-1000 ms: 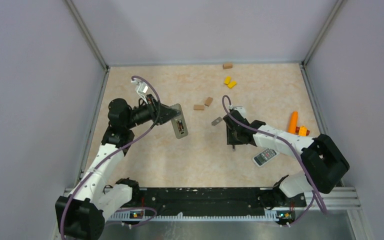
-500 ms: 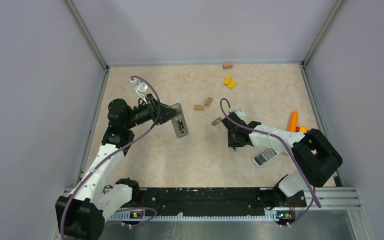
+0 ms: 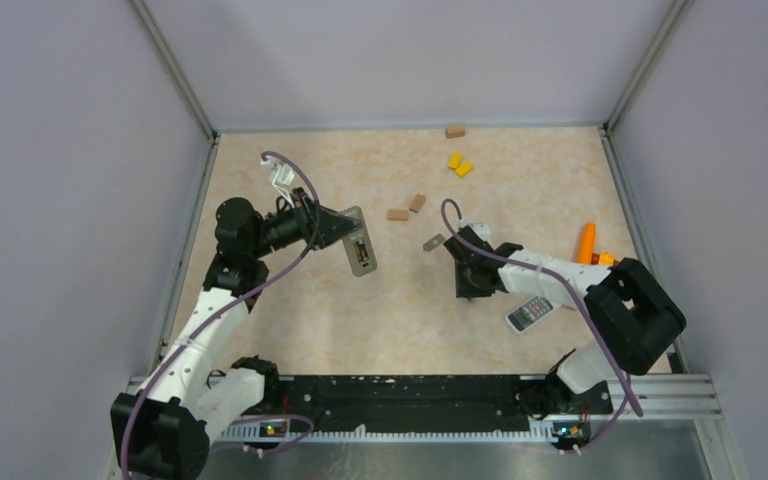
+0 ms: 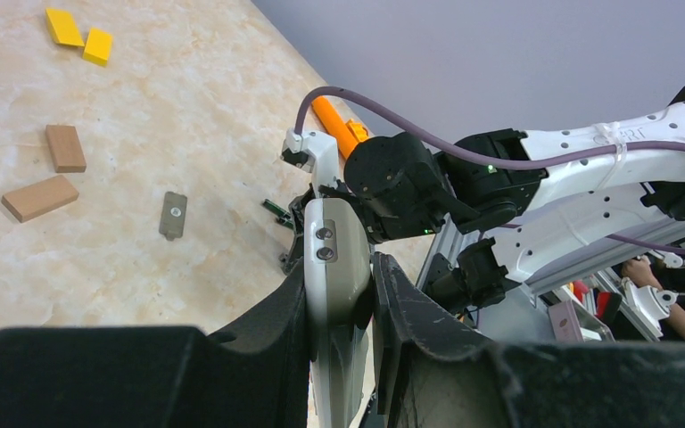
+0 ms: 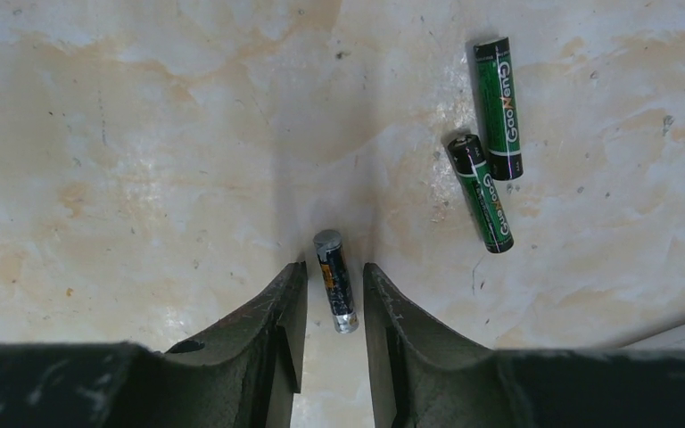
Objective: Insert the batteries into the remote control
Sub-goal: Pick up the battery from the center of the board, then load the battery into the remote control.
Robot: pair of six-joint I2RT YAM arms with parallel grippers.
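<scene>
On the marbled table (image 3: 290, 320), the left gripper (image 4: 339, 299) is closed on the grey remote control (image 4: 334, 254), with one finger on each broad face, and the remote sticks out forward past its fingertips. In the top view a dark opening shows on the upper face of this remote. A second remote (image 3: 530, 313) lies on the table behind the right gripper (image 5: 333, 294), beside its arm. Two brown blocks (image 4: 52, 174) and a small grey cover plate (image 4: 172, 215) lie to the right of the left gripper. The right gripper is down at the table, its fingers narrow but open. One battery (image 5: 332, 267) lies between them with a thin gap on each side. Two other batteries (image 5: 489, 152) lie ahead and to the right of these fingers, close together.
</scene>
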